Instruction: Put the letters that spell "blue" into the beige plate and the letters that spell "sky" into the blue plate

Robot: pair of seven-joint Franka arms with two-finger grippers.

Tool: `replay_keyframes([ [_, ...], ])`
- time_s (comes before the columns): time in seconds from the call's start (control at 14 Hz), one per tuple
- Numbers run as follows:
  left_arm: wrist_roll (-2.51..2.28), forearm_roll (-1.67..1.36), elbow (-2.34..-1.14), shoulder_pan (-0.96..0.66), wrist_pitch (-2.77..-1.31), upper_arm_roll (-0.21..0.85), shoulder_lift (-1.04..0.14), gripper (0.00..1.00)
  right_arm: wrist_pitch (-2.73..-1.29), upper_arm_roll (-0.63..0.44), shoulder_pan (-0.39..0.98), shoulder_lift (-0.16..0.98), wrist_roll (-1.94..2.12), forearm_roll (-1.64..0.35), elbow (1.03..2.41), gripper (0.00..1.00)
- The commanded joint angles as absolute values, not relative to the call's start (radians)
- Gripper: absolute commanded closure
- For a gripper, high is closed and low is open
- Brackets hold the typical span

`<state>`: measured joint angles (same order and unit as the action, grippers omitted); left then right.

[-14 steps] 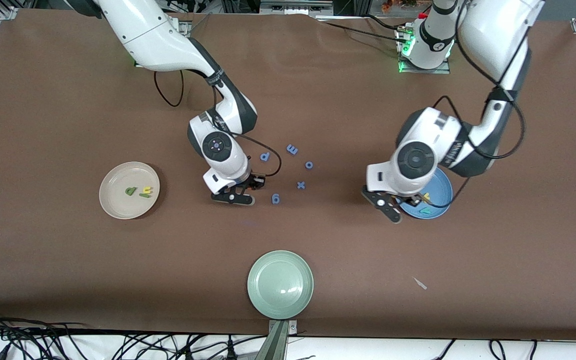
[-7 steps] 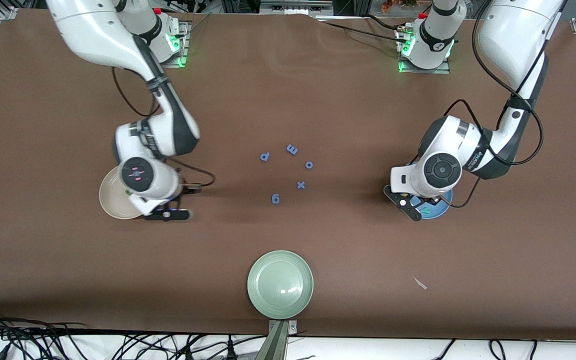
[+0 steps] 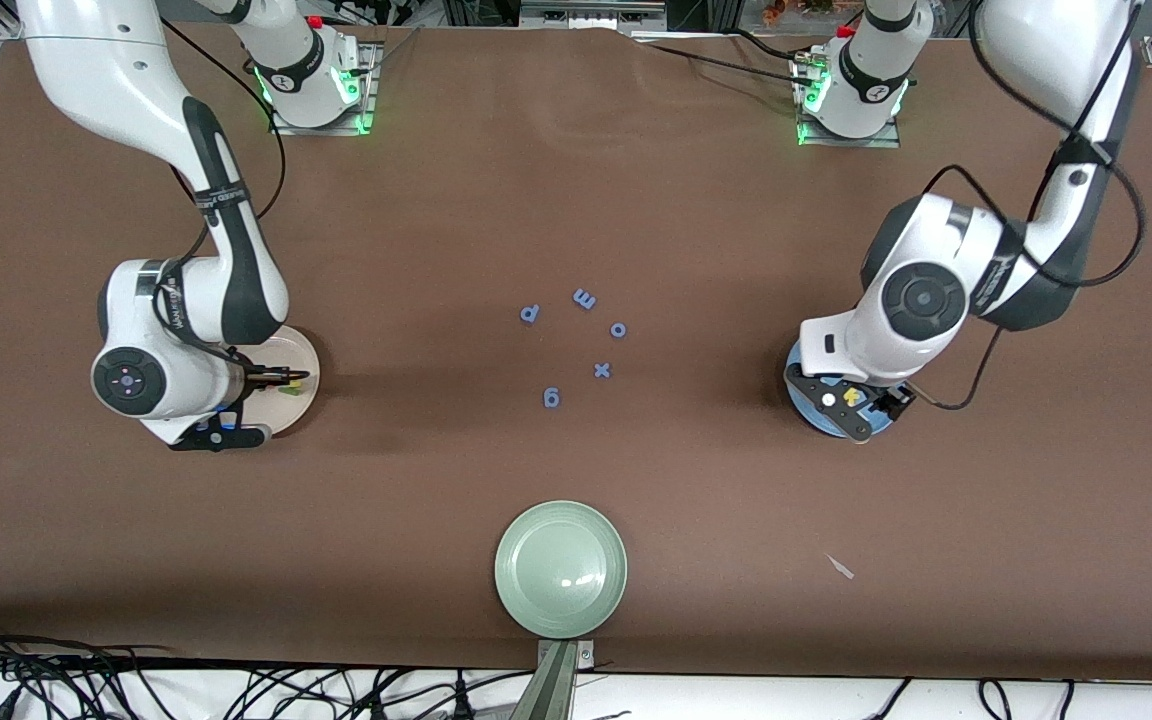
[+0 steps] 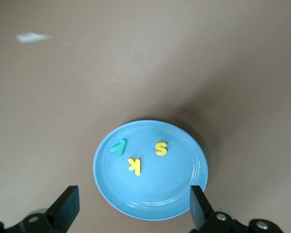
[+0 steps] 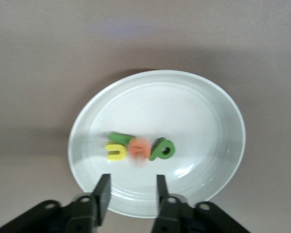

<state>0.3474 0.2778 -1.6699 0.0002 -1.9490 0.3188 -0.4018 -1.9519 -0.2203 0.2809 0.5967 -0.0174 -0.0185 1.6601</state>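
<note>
Right wrist view: jaws apart, orange e (image 5: pixel 140 148) apparently loose.

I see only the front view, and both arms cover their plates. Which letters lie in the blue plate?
Observer: The left wrist view shows the blue plate holding the yellow s, the yellow k and the teal y.
Operator: Is the left gripper holding anything?
Observer: No. The left gripper is open over the plate, with nothing between its fingers.
Operator: And the beige plate?
Observer: In the right wrist view, the beige plate holds the yellow u, the green b and a dark-green bar; the orange e is still falling towards it.
</note>
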Motion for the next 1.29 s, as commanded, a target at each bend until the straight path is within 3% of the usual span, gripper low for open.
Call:
replay_keyframes([
  [0.0, 0.348, 0.187, -1.547, 0.009, -1.814, 0.321, -0.354, 0.0, -1.936, -0.207, 0.296, 0.591, -0.009, -0.063, 1.605, 0.0],
  [0.14, 0.333, 0.186, -1.438, 0.008, -1.725, 0.318, -0.354, 0.0, -1.889, -0.204, 0.301, 0.583, -0.009, -0.071, 1.568, 0.0],
  [0.29, 0.269, 0.148, -1.405, 0.012, -1.681, 0.299, -0.307, 0.0, -1.797, -0.204, 0.317, 0.563, -0.015, -0.071, 1.53, 0.0],
  [0.43, 0.139, 0.094, -1.455, -0.003, -1.681, 0.244, -0.205, 0.0, -1.694, -0.204, 0.325, 0.528, -0.021, -0.071, 1.479, 0.0],
  [0.72, -0.026, -0.033, -1.609, -0.092, -1.692, 0.016, -0.033, 0.0, -1.527, -0.204, 0.33, 0.421, -0.026, -0.068, 1.447, 0.0],
  [0.93, -0.028, -0.069, -1.745, -0.094, -1.712, -0.035, 0.061, 0.0, -1.551, -0.103, 0.281, 0.266, -0.023, -0.042, 1.533, 0.0],
  [1.07, -0.038, -0.005, -1.755, -0.081, -1.729, -0.019, 0.063, 0.0, -1.649, -0.019, 0.216, 0.111, -0.018, 0.015, 1.682, 0.0],
  [1.22, -0.04, -0.008, -1.755, -0.077, -1.733, -0.008, 0.063, 0.0, -1.645, -0.015, 0.169, 0.028, -0.012, 0.038, 1.723, 0.0],
])
